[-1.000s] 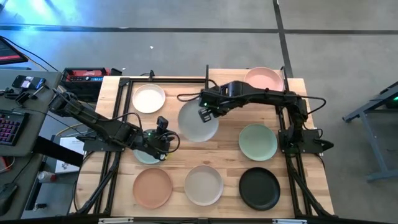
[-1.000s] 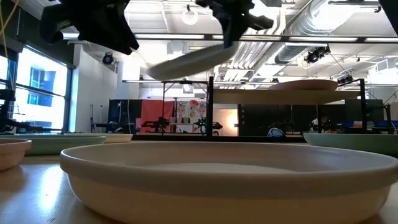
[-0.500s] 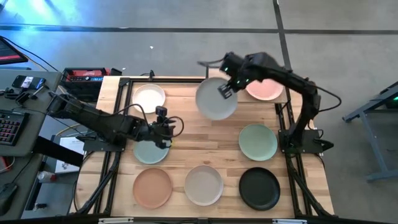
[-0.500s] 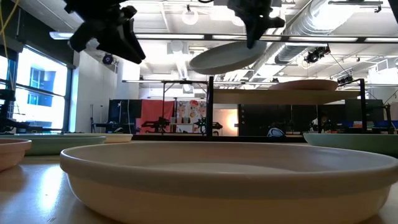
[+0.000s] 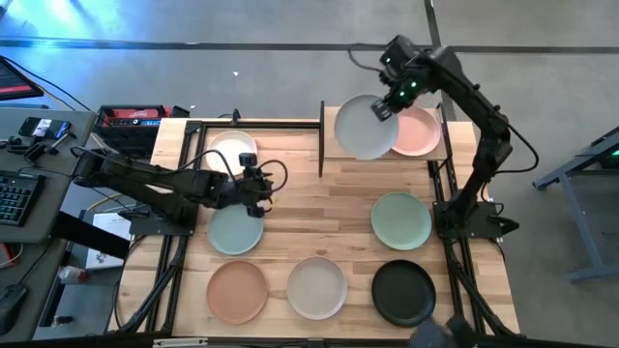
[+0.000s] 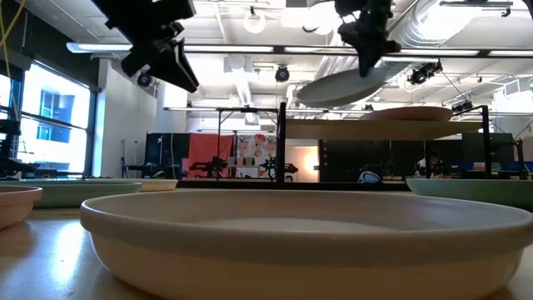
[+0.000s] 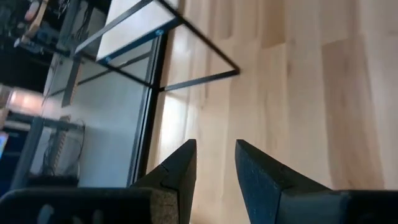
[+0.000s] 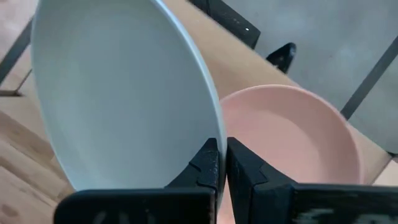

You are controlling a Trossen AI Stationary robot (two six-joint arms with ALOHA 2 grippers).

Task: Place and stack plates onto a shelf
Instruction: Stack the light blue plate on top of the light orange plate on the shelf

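Right fingers (image 5: 386, 108) are clamping the pale grey plate (image 5: 365, 129) over the shelf (image 5: 329, 155), upper right; pink plate (image 5: 418, 133) is sitting there; six are waiting. Left fingers (image 5: 255, 184) are released.

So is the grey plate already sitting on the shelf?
No, in the low view the pale grey plate hangs tilted in the right gripper, above the shelf where the pink plate lies.
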